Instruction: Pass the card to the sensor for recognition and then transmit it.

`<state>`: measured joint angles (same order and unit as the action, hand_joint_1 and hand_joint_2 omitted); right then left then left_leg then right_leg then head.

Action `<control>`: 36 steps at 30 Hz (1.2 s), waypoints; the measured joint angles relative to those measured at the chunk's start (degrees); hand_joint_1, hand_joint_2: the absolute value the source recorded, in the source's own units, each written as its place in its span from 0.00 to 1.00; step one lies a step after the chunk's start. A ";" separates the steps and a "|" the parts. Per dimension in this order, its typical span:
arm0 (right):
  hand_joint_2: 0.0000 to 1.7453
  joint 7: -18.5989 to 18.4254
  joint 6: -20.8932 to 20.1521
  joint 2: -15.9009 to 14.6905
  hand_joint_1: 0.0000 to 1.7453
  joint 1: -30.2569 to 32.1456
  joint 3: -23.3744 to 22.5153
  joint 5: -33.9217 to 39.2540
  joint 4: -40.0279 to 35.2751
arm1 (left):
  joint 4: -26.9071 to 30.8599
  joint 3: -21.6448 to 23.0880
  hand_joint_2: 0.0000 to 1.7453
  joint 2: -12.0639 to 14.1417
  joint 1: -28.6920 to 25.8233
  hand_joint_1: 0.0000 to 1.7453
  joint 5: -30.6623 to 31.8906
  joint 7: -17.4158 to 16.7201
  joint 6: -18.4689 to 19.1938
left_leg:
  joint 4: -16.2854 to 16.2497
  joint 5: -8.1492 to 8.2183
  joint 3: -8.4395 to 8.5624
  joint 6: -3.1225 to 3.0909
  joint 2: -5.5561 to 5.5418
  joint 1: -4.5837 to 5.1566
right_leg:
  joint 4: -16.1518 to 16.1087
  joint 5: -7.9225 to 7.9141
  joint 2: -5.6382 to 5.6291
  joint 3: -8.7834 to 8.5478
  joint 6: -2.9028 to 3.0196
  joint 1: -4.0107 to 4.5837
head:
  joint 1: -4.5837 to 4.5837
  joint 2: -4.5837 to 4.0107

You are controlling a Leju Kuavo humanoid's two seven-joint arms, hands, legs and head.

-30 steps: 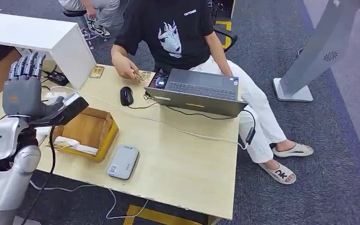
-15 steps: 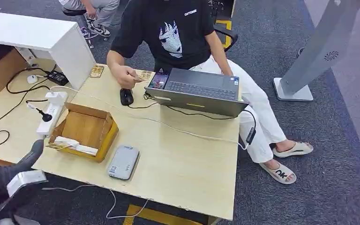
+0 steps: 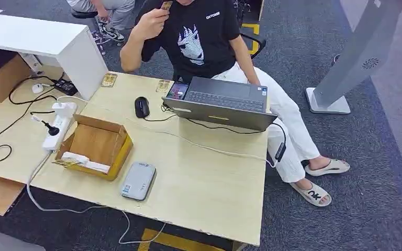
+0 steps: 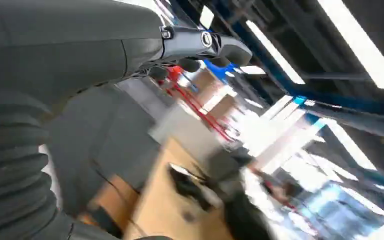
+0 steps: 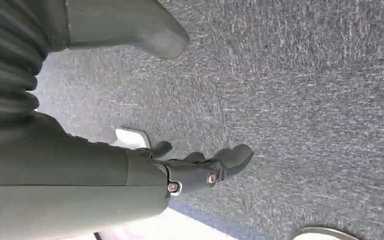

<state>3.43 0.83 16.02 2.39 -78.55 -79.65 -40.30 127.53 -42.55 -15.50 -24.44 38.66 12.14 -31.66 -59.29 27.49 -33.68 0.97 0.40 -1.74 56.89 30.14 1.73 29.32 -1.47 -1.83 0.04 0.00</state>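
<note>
Head view: high, angled down over desk (image 3: 204, 183). Left wrist view: close, blurred, tilted, shares desk. Right wrist view: close, facing carpet (image 5: 305, 90).

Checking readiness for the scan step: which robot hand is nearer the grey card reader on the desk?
Probably left. The left hand looks across the blurred desk; the right hand hangs over grey carpet. The card reader lies at the desk's near edge.

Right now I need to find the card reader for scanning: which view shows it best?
The head view: the grey card reader lies flat on the table beside the cardboard box. The left wrist view is a blur; the right wrist view faces carpet.
</note>
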 joint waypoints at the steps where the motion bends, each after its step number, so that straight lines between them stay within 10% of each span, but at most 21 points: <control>1: 1.00 -0.18 -0.02 0.00 0.00 -0.03 0.33 0.39 0.07 | -4.18 -2.77 1.00 -1.18 -0.03 0.00 5.94 -5.55 -1.63 | 0.00 0.01 0.01 0.00 -0.02 0.00 | 0.00 0.02 0.03 0.00 0.01 0.00 | 0.00 0.00; 4: 1.00 -0.18 -0.02 0.00 0.00 -0.06 0.65 1.16 0.09 | -12.82 -7.41 1.00 -2.56 0.77 0.00 7.09 -11.20 -1.09 | 0.01 0.01 0.00 0.00 0.00 0.00 | 0.00 0.03 0.02 0.03 0.03 0.00 | 0.02 0.00; 8: 1.00 0.76 0.04 0.00 0.00 -0.11 1.03 1.20 0.11 | -25.65 -8.97 1.00 -3.87 0.45 0.00 5.72 -29.76 0.61 | 0.01 0.05 0.05 0.02 0.01 0.00 | -0.01 0.05 -0.01 0.08 0.02 0.00 | 0.04 0.00; 13: 1.00 1.22 0.28 0.00 0.00 -0.13 1.05 1.16 0.15 | -34.48 -7.94 1.00 -5.07 -0.89 0.00 4.45 -32.70 -0.85 | 0.00 0.06 -0.01 0.00 -0.08 0.01 | -0.08 0.07 0.12 0.04 -0.03 -0.02 | 0.00 0.00; 18: 1.00 1.49 0.46 0.00 0.00 -0.13 1.03 1.05 0.28 | -38.25 -4.29 1.00 -5.33 -3.15 0.00 2.72 -44.49 1.89 | -0.01 0.08 0.07 0.01 -0.06 0.01 | -0.08 0.06 0.06 0.03 -0.03 -0.02 | 0.02 0.00; 23: 1.00 2.12 0.59 0.00 0.00 -0.13 1.00 1.49 0.33 | -44.65 0.71 1.00 -5.77 -3.26 0.00 3.49 -38.69 2.55 | -0.01 0.08 0.06 0.01 -0.11 0.01 | -0.08 0.07 0.15 0.02 -0.03 -0.02 | -0.02 0.00; 29: 1.00 2.12 3.09 0.00 0.00 -0.27 1.51 4.37 1.77 | -58.47 -1.35 1.00 -5.72 3.76 0.00 21.93 -19.14 10.76 | 0.00 0.04 0.08 0.01 -0.16 0.00 | -0.06 0.06 0.19 -0.04 -0.03 0.00 | -0.02 0.00; 33: 1.00 -0.44 7.79 -0.07 0.00 -0.87 3.85 4.41 5.14 | -72.73 -5.83 1.00 -3.78 11.81 0.00 33.80 -7.94 7.61 | 0.00 -0.04 0.07 0.00 -0.17 0.00 | -0.04 -0.01 0.19 -0.15 0.01 0.00 | -0.02 0.00; 36: 1.00 -1.03 9.86 -0.57 0.00 -1.34 5.50 3.91 8.74 | -81.81 -8.83 1.00 -2.21 16.28 0.00 34.98 -6.35 5.30 | -0.01 -0.08 0.09 -0.01 -0.17 0.01 | -0.02 -0.02 0.17 -0.15 0.01 -0.01 | -0.02 0.00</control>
<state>2.40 10.69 15.45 1.05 -73.05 -75.73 -31.57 45.72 -51.38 -17.71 -8.16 73.64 5.79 -26.36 -59.29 27.42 -33.59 0.96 0.23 -1.73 56.87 30.12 1.91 29.17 -1.46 -1.84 0.02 0.00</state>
